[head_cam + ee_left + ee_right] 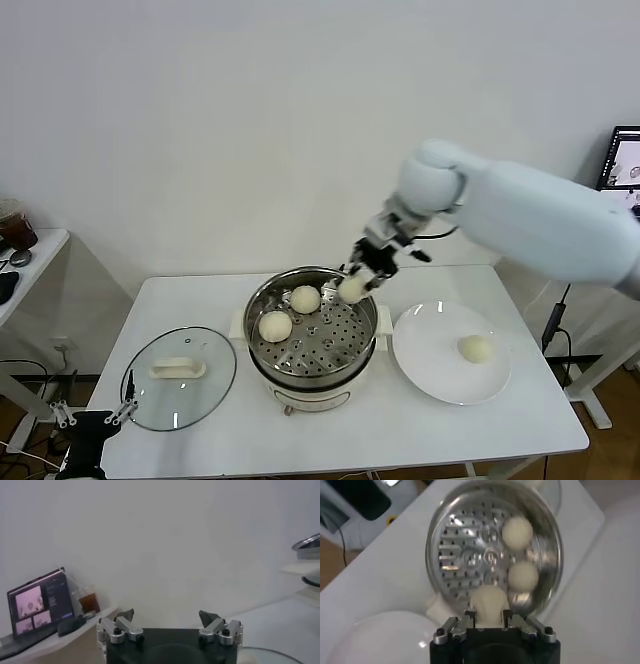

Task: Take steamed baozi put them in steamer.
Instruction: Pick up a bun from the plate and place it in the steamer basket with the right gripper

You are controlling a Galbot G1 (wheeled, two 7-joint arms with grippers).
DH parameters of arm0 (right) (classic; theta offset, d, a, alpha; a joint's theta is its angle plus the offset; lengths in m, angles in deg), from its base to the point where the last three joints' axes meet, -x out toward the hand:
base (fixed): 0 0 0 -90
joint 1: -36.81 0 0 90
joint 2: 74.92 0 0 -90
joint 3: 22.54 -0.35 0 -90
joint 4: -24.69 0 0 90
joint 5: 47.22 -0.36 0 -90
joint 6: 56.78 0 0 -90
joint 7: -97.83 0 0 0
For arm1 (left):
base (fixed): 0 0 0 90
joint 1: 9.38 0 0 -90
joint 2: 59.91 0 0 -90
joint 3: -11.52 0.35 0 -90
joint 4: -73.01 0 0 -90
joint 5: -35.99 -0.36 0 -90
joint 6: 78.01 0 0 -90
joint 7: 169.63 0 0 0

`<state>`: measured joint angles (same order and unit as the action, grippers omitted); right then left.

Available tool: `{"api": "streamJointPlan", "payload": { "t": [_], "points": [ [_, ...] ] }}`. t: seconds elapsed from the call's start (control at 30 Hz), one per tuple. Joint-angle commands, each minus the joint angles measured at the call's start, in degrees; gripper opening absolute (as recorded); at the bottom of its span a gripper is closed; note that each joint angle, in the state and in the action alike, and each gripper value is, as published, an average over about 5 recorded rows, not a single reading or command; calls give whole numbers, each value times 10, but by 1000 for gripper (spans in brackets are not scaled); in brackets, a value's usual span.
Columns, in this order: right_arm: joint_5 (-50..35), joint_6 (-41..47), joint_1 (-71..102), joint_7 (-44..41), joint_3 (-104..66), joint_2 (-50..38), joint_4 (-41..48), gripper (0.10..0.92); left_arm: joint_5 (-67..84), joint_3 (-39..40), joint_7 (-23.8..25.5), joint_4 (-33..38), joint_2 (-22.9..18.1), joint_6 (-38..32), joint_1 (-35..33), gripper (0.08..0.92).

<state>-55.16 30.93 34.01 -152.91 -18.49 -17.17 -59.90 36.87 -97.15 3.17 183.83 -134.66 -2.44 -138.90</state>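
Steamer (312,345) stood mid-table with 2 steamed baozi (290,312) already resting on its perforated tray, toward the robot's left and far side of the pot. The right gripper (358,285) hung over the steamer's far right rim, its fingers clamped on a 3rd baozi (351,288); the right wrist view showed that bun (489,601) pinched between the fingertips with the tray's bare holes beyond it. A 4th baozi (475,348) lay on the white plate (425,370) just beside the steamer on the robot's right. The glass lid (180,378) rested on the table to the left of the steamer. The left gripper (95,420) waited low at the table's near left corner, fingers spread and holding nothing.

The risk appeared to lie in the release point: the held bun sat close above the rim, so letting go there could have bounced it off the edge onto the table, or rolled it into the nearer of the 2 buns. Soft dough might also have stuck to a finger pad and dragged on opening
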Motion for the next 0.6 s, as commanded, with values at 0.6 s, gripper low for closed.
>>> {"api": "streamJointPlan", "payload": {
  "t": [0.6],
  "points": [
    [129,-247,51,39,105,156,5,453,-1,-2,-1,-8,-6,-2,0,823]
  ]
}}
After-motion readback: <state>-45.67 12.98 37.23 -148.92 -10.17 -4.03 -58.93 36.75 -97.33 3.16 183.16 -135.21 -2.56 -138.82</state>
